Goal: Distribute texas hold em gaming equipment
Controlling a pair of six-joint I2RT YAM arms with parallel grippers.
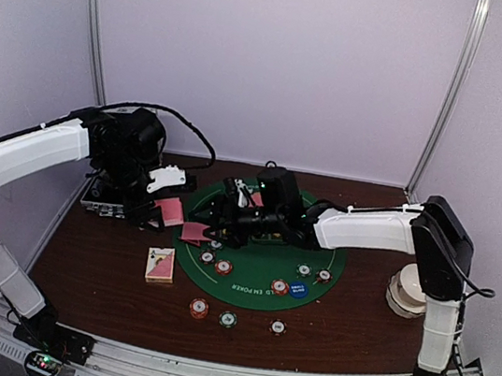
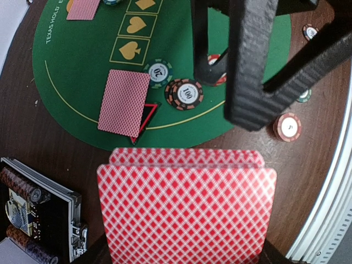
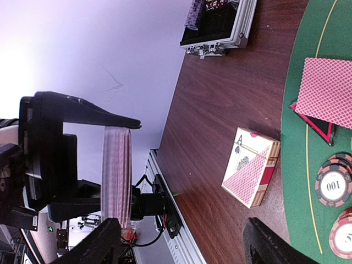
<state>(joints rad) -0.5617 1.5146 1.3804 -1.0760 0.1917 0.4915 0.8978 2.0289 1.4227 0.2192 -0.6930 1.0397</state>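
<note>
Currently held: deck of cards (image 2: 187, 212), clamped in left gripper (image 1: 163, 206), raised beside the mat's (image 1: 321, 255) left rim;
Right gripper (image 3: 184, 247): jaws wide, nothing between them;
Relation: deck lies just left of right gripper, thin edge toward it; right arm looks placed to draw the next card;
Dealt: two cards (image 2: 124, 103) face down on mat, one overlapping triangle (image 2: 148, 113)

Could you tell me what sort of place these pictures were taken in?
Probably a robotics lab test booth, not a card room: pale wall panels on metal posts enclose the brown table, and two white robot arms are bolted to a metal rail at its near edge.
</note>
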